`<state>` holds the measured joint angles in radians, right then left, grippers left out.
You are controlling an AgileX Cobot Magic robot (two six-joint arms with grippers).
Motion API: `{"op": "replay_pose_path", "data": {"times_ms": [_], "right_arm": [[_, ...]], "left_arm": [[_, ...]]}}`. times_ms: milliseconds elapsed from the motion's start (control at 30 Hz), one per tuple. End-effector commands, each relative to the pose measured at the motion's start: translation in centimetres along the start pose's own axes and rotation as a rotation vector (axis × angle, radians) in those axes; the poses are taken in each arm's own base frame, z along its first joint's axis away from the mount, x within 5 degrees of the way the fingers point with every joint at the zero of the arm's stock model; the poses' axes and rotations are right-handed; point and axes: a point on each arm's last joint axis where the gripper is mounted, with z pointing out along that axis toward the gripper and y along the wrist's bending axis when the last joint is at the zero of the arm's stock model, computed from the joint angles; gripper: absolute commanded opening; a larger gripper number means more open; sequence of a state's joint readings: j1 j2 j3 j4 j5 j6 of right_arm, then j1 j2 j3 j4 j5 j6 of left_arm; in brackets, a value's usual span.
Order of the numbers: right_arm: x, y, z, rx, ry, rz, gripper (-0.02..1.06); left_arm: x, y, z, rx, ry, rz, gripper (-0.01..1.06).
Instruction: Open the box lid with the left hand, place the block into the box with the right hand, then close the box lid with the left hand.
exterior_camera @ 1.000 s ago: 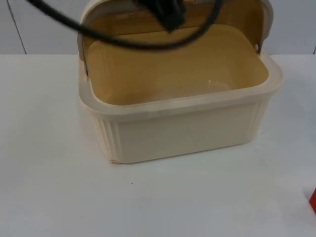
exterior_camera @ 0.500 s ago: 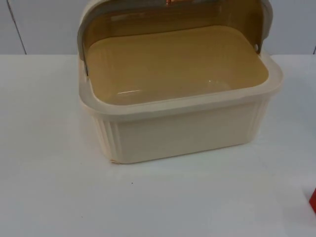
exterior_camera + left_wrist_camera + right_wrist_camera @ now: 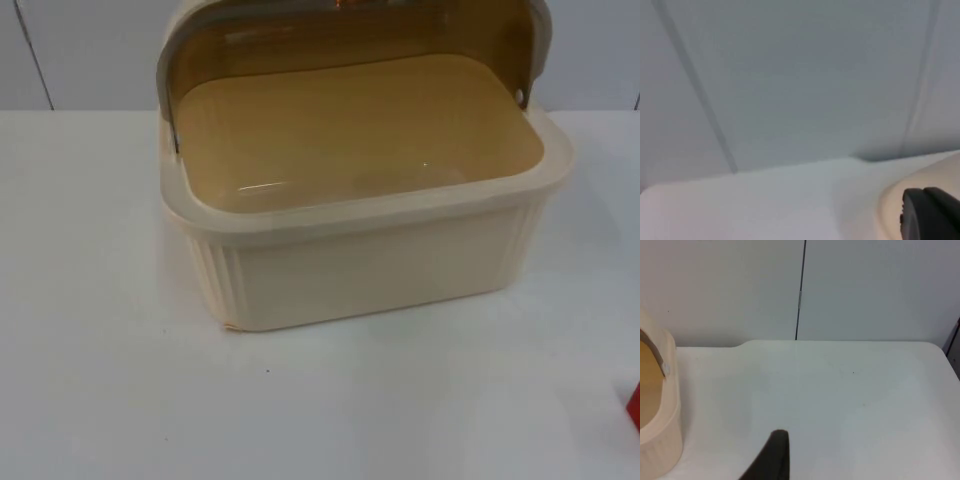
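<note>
Change: a second ago a black arm and its cable hang across the raised lid in the top view; half a second ago they are gone, and now the view over the box is just as open
Meaning for the task: I judge the opening step finished and the placing step next, since nothing hangs over the box mouth
Box (image 3: 360,270): cream, ribbed walls, sitting on the white tabletop (image 3: 100,400) close to the grey partition wall (image 3: 720,290); interior bare, no block inside
Lid (image 3: 350,35): amber translucent, swung up and back, standing along the far rim on its hinges
Box orientation: long axis runs across the top view from left to right, slightly skewed with the right end farther back; the mouth faces up, the hinge side is toward the wall
Block (image 3: 634,408): a sliver of red at the picture's right edge, on the tabletop well apart from the box; its shape and long axis cannot be told
Left claw (image 3: 930,215): a dark fingertip high above the table, well clear of the box, aimed toward the wall; whether it is apart or together I cannot tell
Right claw (image 3: 772,455): one dark fingertip above bare tabletop, the box end off to one side; apart or together I cannot tell; this arm waits
</note>
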<state>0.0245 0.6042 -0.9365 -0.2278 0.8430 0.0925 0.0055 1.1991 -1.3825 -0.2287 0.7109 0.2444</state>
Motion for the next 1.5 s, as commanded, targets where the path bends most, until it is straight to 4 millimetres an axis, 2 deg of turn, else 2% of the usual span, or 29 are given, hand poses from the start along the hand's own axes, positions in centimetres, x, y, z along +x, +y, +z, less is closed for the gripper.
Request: {"op": "replay_pose_path", "data": {"times_ms": [0,100,267,767,1467], "right_arm": [[-0.3,0.0,-0.2,-0.004,-0.021,0.009,0.97],[-0.4,0.0,-0.2,-0.004,-0.023,0.009,0.97],[-0.2,0.0,-0.2,-0.003,-0.01,0.009,0.97],[-0.2,0.0,-0.2,-0.003,-0.01,0.009,0.97],[-0.2,0.0,-0.2,-0.003,-0.01,0.009,0.97]], "left_arm": [[0.9,1.3,-0.1,-0.046,0.049,-0.03,0.0],[2.8,2.6,0.9,-0.095,0.069,-0.068,0.0],[4.6,2.8,2.1,-0.106,0.09,-0.078,0.0],[5.3,2.7,2.1,-0.094,0.151,-0.126,0.0],[5.3,2.8,2.1,-0.117,0.152,-0.141,0.0]]}}
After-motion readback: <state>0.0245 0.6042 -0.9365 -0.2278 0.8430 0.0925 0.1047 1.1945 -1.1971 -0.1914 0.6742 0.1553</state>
